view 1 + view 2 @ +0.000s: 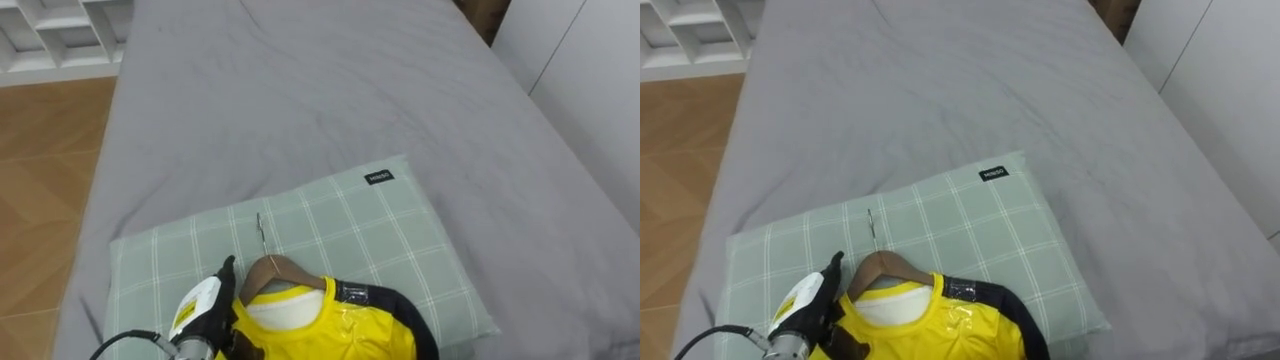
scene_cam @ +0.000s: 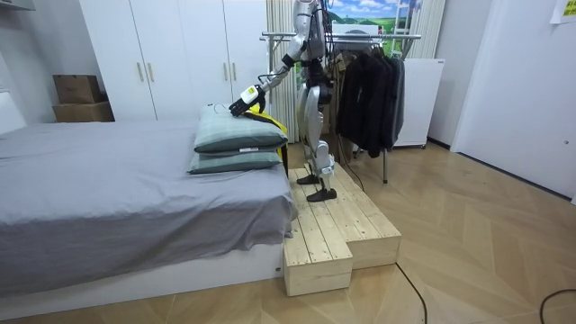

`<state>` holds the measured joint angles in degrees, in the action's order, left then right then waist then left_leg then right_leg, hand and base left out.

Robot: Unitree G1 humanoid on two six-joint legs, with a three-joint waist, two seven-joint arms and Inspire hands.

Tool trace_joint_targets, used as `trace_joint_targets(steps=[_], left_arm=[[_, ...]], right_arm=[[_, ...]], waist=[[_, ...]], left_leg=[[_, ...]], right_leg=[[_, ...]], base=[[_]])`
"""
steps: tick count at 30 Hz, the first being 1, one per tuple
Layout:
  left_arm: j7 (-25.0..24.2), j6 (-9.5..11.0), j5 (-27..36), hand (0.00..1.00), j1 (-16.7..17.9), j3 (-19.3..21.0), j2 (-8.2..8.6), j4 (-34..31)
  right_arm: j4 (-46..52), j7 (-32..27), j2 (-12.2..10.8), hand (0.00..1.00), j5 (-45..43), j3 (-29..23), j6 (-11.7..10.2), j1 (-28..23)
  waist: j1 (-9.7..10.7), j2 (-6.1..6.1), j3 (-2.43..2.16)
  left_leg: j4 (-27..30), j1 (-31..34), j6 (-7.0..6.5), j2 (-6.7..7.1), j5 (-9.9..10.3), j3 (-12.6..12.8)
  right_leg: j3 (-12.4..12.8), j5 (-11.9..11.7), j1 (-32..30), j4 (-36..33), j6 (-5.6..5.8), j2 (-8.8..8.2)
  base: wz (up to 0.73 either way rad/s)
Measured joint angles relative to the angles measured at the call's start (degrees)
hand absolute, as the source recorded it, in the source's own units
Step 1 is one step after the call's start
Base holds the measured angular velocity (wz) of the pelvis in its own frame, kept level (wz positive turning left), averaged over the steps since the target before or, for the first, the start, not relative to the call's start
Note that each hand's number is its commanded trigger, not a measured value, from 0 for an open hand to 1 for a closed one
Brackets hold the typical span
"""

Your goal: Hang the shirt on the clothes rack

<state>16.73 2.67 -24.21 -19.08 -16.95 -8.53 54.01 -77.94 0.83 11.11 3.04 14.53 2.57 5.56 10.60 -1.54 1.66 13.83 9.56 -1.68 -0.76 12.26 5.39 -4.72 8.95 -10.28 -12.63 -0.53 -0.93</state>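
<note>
A yellow shirt with dark sleeves [image 1: 345,328] lies on a wooden hanger [image 1: 288,268] at the near edge of a green checked pillow [image 1: 340,215]. The hanger's wire hook [image 1: 261,236] points away from me, flat on the pillow. My left hand [image 1: 208,318] comes in from the lower left and sits at the shirt's left shoulder, its dark fingers open beside the hanger's end there. In the room view I stand on a wooden platform [image 2: 337,225] at the head of the bed, left arm stretched out over the stacked pillows [image 2: 236,137].
The grey bed [image 1: 300,90] stretches away beyond the pillow, with wood floor and a white shelf [image 1: 60,30] to its left. Behind me stands a clothes rack [image 2: 360,38] hung with dark garments [image 2: 369,90]. White wardrobes [image 2: 180,54] and cardboard boxes [image 2: 79,97] line the wall.
</note>
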Motion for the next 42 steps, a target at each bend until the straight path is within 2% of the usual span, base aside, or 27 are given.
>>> trace_joint_targets(steps=[7, 11, 13, 17, 19, 23, 29, 35, 42], left_arm=[[-1.83, -0.14, 2.34, 0.00, -0.43, -0.03, -0.08, 0.19], [-2.23, -0.03, 2.67, 0.00, -2.75, -0.08, -0.12, 3.41], [-2.27, -0.03, 4.86, 0.00, -3.72, -0.03, -0.19, 5.75], [-2.34, -0.03, 7.92, 0.00, -3.89, -0.01, -0.39, 7.17], [-2.36, -0.03, 7.93, 0.00, -4.11, -0.03, -0.44, 7.60], [-2.37, -0.03, 8.02, 0.00, -5.22, -0.06, -0.45, 8.36], [-2.79, -0.03, 9.01, 0.00, -6.38, -0.22, -0.59, 8.71], [-4.97, -0.31, 8.99, 0.00, -7.77, -1.42, -1.70, 8.91], [-6.30, -0.93, 8.98, 0.00, -7.94, -1.41, -1.80, 8.93]], right_arm=[[0.13, 0.64, 0.49, 0.00, 1.73, 0.53, 0.00, 0.09], [0.14, 0.70, 0.96, 0.00, 3.96, 2.25, 0.00, 0.42], [0.12, 0.68, 0.92, 0.00, 4.42, 2.28, 0.00, 0.52], [0.09, 0.71, 0.91, 0.00, 5.92, 2.28, -0.01, 0.69], [0.09, 0.70, 0.87, 0.00, 6.43, 2.29, -0.02, 1.14], [0.06, 0.65, 0.86, 0.00, 8.09, 2.76, -0.03, 2.12], [0.04, 0.69, 0.86, 0.00, 8.86, 4.34, -0.06, 3.37], [0.15, 0.69, 0.85, 0.00, 8.68, 4.49, -0.01, 4.68], [0.35, 1.59, 0.85, 0.00, 8.70, 4.50, -0.01, 5.70]], waist=[[-0.01, -0.29, 0.03], [-0.11, -0.56, 0.12], [-0.05, -0.54, 0.15], [-0.05, -0.24, 0.41], [0.01, -0.18, 0.46], [0.00, -0.04, 0.91], [0.16, 0.14, 1.14], [0.24, 0.19, 1.18], [0.25, 0.31, 1.24]], left_leg=[[0.47, 0.44, 0.02, -0.03, -0.01, 0.02], [0.84, 0.75, 0.01, -0.16, -0.02, 0.06], [0.84, 0.76, 0.05, -0.42, -0.14, 0.06], [0.95, 1.09, 0.18, -0.38, -0.39, 0.15], [1.62, 2.01, 0.18, -0.39, -0.41, 0.21], [2.38, 3.12, 0.19, -0.38, -0.47, 0.58], [3.89, 5.02, 0.19, -0.38, -0.46, 0.80], [5.20, 6.95, 0.18, -0.36, -0.47, 0.82], [5.45, 7.01, 0.18, -0.39, -0.47, 1.08]], right_leg=[[-0.03, 0.00, -0.27, -0.18, 0.00, -0.02], [0.01, -0.01, -0.85, -1.00, -0.02, -0.06], [0.01, -0.01, -0.86, -1.04, -0.02, -0.06], [0.08, -0.01, -1.71, -2.09, -0.02, -0.03], [0.17, -0.01, -2.45, -2.39, -0.03, -0.01], [0.54, -0.01, -3.91, -3.37, -0.04, 0.01], [1.39, -0.13, -5.57, -4.31, -0.29, 0.10], [1.59, -0.06, -7.45, -5.63, -0.33, -0.01], [2.01, 0.17, -7.86, -6.22, -0.41, 0.03]], base=[[0.00], [0.00], [0.00], [0.00], [0.00], [-0.04], [-0.01], [-0.01], [0.00]])
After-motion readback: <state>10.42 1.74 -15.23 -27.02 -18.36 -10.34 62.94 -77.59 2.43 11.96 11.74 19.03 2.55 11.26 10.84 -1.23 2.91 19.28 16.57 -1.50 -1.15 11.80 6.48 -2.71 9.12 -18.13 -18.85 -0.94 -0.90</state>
